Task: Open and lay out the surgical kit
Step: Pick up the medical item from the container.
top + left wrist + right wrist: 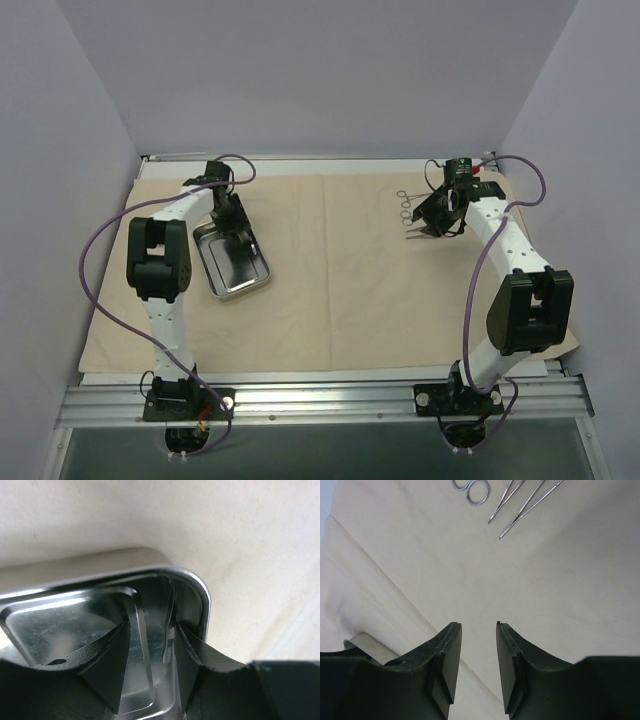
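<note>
Tan wrap [340, 285] flat w/ shiny steel tray [235, 275].

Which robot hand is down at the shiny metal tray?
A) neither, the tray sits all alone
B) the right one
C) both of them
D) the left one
D: the left gripper has its fingers down at one corner of the steel tray, while the right gripper hangs over bare cloth near the thin metal instruments.
</note>
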`<action>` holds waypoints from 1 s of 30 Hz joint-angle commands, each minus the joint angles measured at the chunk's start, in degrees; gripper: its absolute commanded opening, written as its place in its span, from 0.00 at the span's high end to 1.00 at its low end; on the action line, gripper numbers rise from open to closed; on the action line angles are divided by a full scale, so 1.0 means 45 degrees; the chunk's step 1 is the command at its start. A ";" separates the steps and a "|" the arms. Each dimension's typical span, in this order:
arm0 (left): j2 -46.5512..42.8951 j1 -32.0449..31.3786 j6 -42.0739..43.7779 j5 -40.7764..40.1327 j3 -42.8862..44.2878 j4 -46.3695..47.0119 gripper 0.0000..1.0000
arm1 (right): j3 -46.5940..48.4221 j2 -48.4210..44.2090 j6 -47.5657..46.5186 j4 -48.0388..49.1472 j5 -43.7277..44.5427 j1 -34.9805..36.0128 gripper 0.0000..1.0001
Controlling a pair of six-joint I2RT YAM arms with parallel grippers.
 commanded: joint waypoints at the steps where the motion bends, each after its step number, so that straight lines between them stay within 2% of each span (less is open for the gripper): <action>1: 0.0949 -0.0079 0.0408 -0.0829 0.1085 -0.1062 0.50 | 0.0092 -0.0373 -0.0035 -0.0063 -0.0030 0.0065 0.66; 6: 0.1770 -0.0178 0.0818 -0.1730 0.1790 -0.2531 0.50 | 0.0073 -0.0353 0.0062 0.0074 -0.0050 0.0163 0.66; 11: 0.1557 -0.0178 0.1209 -0.2315 0.1498 -0.2728 0.56 | -0.0122 -0.0314 0.0218 0.0269 -0.0147 0.0222 0.67; 15: 0.0993 -0.0178 0.1444 -0.2920 0.1361 -0.3021 0.78 | -0.0045 -0.0275 0.0179 0.0289 -0.0167 0.0261 0.68; 20: -0.0764 -0.0158 0.1464 -0.2766 0.0463 -0.2299 0.78 | 0.0015 -0.0294 0.0101 0.0289 -0.0186 0.0261 0.68; 30: -0.1158 -0.0138 0.0585 -0.1594 0.0423 -0.2163 0.74 | -0.0279 -0.0607 0.0141 0.0445 -0.0245 0.0261 0.69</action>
